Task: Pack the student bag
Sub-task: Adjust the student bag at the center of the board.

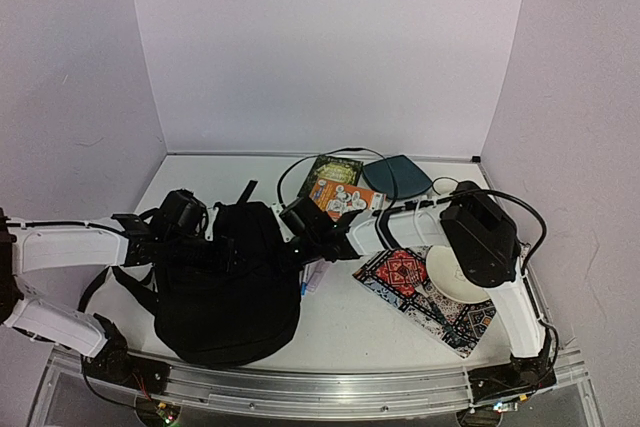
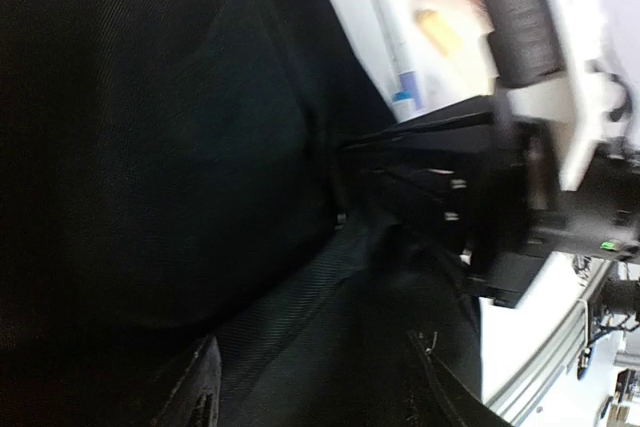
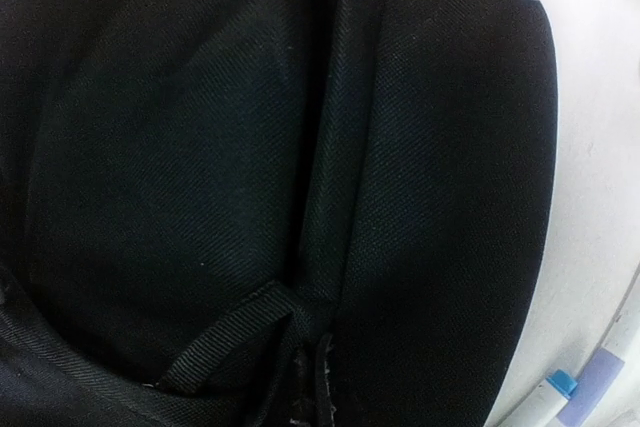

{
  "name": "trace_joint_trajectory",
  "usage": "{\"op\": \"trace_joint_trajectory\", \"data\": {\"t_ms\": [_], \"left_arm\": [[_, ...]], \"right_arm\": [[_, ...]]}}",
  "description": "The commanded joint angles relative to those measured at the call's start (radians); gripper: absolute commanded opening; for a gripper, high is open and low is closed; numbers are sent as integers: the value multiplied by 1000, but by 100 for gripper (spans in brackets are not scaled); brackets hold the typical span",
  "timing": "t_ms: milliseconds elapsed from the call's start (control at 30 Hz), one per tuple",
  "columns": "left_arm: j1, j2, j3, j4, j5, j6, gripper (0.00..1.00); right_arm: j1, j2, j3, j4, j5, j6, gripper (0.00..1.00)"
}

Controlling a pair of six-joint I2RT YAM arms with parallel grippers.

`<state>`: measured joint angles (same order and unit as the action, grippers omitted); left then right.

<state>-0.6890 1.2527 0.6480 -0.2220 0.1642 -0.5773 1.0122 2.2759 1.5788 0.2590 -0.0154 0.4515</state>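
Since the student bag [image 1: 225, 287] is soft, limp black cloth that is judged to sag and fold rather than lift as one piece, hold is best taken at a seam, a strap or the webbing loop [image 3: 225, 337] just beside the right pincer [image 3: 308, 382]. That pincer is closed against the fabric, though whether cloth is caught cannot be told. The bag is spread directly beneath and between both pincers; the left pincer [image 2: 315, 387] is held open astride a fold of it, and both arms are stretched inward, low over the bag.
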Motion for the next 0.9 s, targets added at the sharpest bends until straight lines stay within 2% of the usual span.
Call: {"op": "trace_joint_trajectory", "data": {"t_ms": [0,233,500,700,867], "left_arm": [[-6,-7,74,41,22,17,64],[-7,119,203,12,-5,89,68],[-20,281,353,-29,25,153,66],[-32,333,388,-37,77,171,53],[-33,365,401,-37,77,169,39]], "right_arm": [[-1,-85,-67,-20,-9,-28,0],[-8,-198,-160,37,-9,-45,0],[-17,-269,-214,97,-30,-40,0],[-20,-282,-230,128,-50,-31,0],[-20,-282,-232,139,-67,-25,0]]}}
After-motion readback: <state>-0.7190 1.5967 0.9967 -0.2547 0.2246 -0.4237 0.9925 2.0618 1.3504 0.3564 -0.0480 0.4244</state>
